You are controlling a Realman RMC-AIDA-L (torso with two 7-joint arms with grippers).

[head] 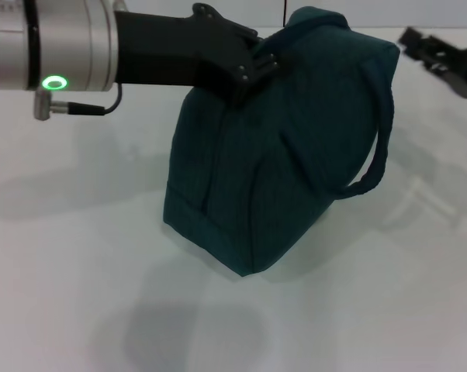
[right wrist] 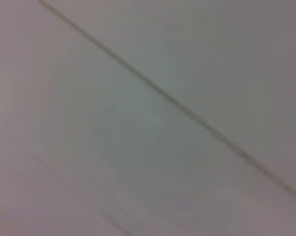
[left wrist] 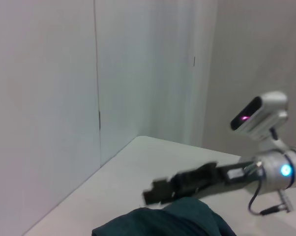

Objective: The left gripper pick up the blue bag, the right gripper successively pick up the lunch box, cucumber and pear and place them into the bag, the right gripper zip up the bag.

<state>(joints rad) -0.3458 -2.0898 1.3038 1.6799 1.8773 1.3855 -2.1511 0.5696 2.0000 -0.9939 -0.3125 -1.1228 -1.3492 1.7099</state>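
You see the bag [head: 284, 147] standing on the white table [head: 70, 256], a little tilted, with its top toward the far side. The left gripper [head: 258, 60] is at the upper edge of the bag, and its black claw is pressed into the fabric near the top seam. It pinches the cloth there and holds it, but the fingertips are hidden behind the fold, so you cannot tell how far they are closed. One handle [head: 377, 159] hangs loose on the right side of the bag.

The right gripper [head: 443, 58] is well apart, at the far right corner of the table, and its fingers are only slightly open with nothing between them. The left wrist view shows it also, stretched out just behind the top of the bag. The right wrist view shows only a plain pale surface.

The bag is soft cloth and it sags where the claw pushes it. I judge that it will fold and swing when you lift it, and it looks light and not fragile. Better take it at a handle or at the thick top seam, where the fabric is doubled, not at the flat side panel. Lunch box, cucumber and pear are not visible in any view.
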